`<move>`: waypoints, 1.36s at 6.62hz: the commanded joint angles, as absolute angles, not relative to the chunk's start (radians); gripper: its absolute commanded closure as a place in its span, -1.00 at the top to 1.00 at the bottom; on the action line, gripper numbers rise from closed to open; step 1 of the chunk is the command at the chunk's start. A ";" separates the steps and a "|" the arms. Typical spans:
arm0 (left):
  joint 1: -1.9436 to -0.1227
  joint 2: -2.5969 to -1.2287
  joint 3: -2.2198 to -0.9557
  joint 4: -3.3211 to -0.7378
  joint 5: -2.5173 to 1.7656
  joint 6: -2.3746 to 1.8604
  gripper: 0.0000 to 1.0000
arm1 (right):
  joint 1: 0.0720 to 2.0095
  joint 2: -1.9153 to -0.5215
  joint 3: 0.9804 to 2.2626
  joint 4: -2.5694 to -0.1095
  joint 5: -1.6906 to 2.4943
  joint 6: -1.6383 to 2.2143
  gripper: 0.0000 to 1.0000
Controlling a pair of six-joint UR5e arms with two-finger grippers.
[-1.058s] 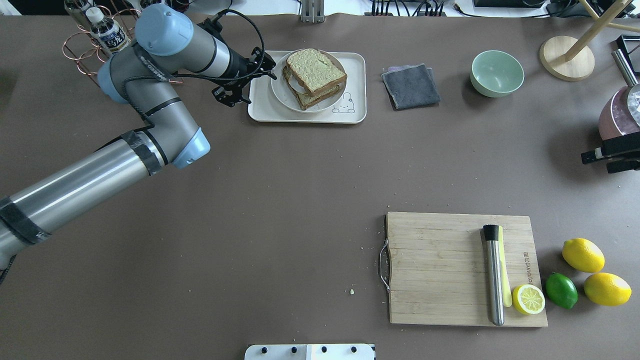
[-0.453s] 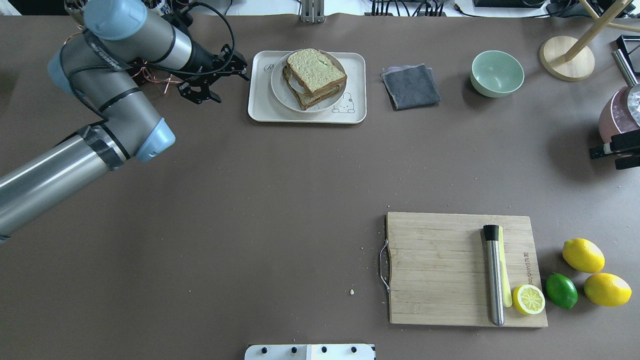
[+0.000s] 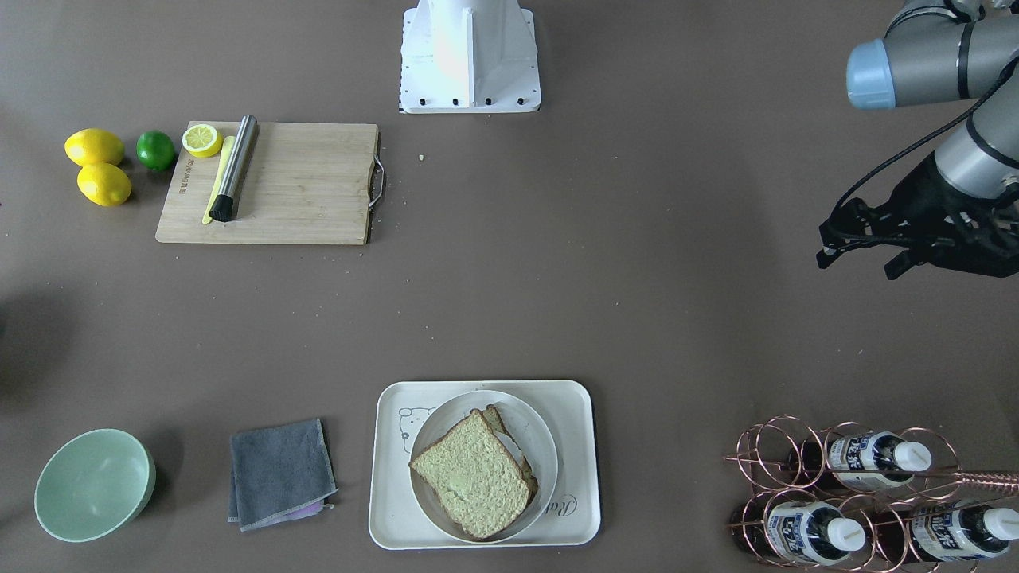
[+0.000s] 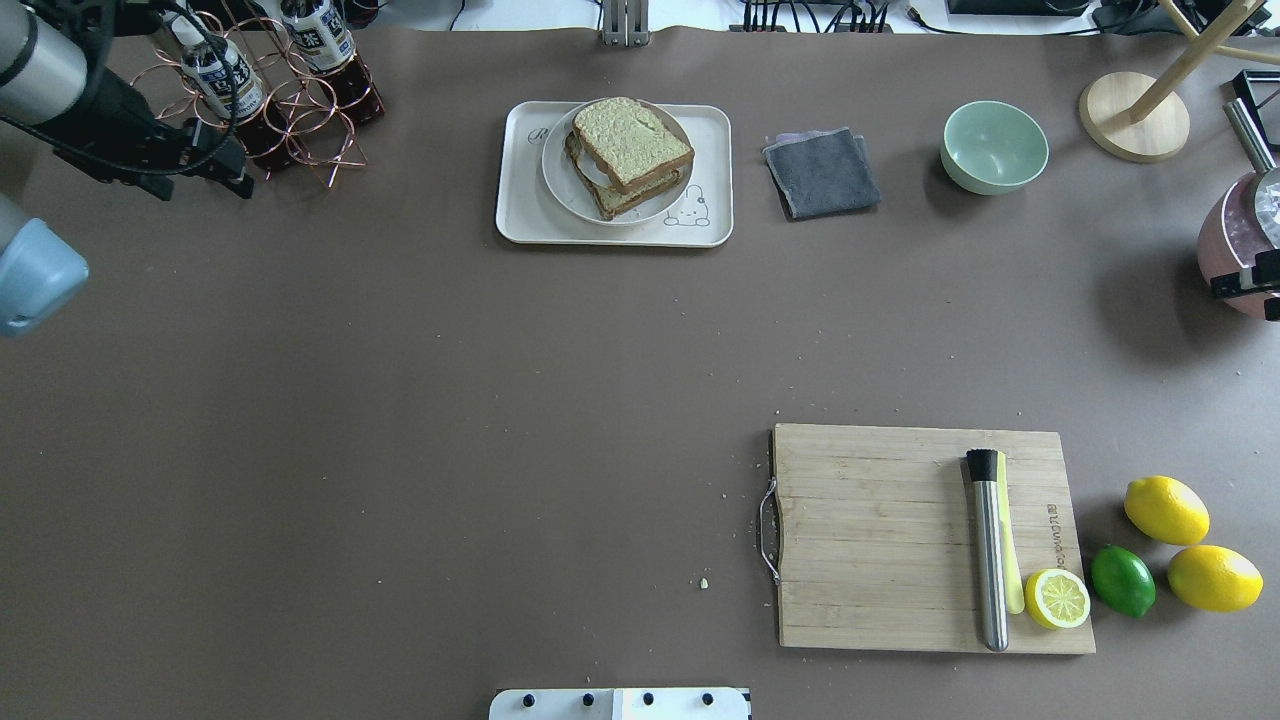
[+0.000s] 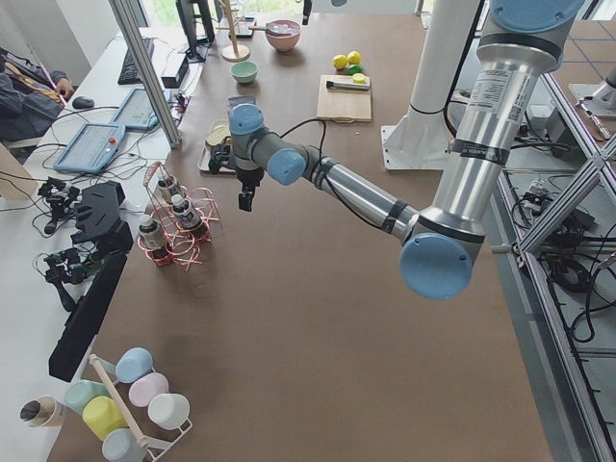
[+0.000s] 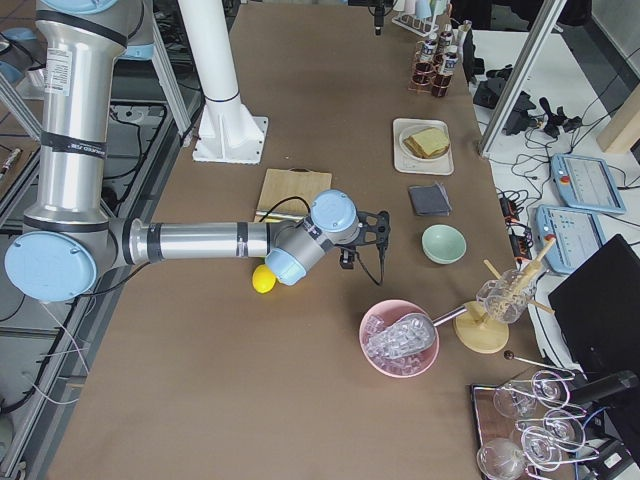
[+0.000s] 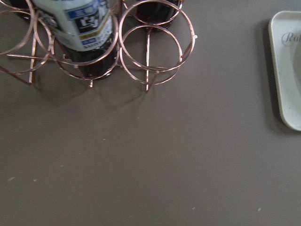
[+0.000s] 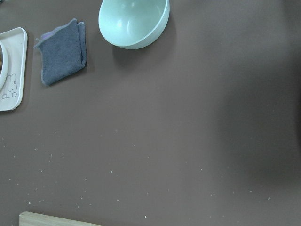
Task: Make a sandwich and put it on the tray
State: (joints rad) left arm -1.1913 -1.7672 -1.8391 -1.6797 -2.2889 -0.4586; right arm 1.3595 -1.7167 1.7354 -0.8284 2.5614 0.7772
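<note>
The sandwich (image 4: 630, 148) is two stacked bread slices on a round white plate (image 4: 562, 190) that sits on the cream tray (image 4: 518, 225). The egg is hidden between the slices. In the front-facing view the sandwich (image 3: 472, 476) is on the tray (image 3: 390, 509) at the bottom centre. My left gripper (image 4: 208, 183) is open and empty, far left of the tray, beside the bottle rack; it also shows in the front-facing view (image 3: 856, 267). My right gripper (image 4: 1255, 296) is at the right edge, partly cut off, its fingers apart and empty.
A copper rack of bottles (image 4: 270, 90) stands at the back left. A grey cloth (image 4: 822, 172) and a green bowl (image 4: 994, 146) lie right of the tray. A wooden cutting board (image 4: 880, 540) holds a steel tool and a lemon half; lemons and a lime sit beside it.
My left arm has drawn back to the left, away from the tray, to beside the bottle rack. My right gripper has slid right toward the view's edge. The sandwich has not moved.
</note>
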 commanded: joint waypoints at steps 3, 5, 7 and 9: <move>-1.362 -1.573 -1.888 -1.658 -2.289 -0.120 0.94 | 1.463 -1.709 1.767 -1.229 2.395 0.299 1.00; -1.434 -1.511 -1.879 -1.658 -2.290 0.030 0.94 | 1.573 -1.631 1.776 -1.599 2.312 -0.055 1.00; -1.506 -1.474 -1.864 -1.657 -2.293 0.113 0.94 | 1.644 -1.543 1.775 -1.819 2.277 -0.245 1.00; -1.583 -1.413 -1.864 -1.655 -2.304 0.167 0.94 | 1.644 -1.554 1.773 -1.822 2.287 -0.245 1.00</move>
State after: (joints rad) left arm -1.5514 -1.4363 -1.8646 -1.6591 -2.3001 0.1280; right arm 1.6407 -1.5557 1.7758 -1.8089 2.2860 -0.2346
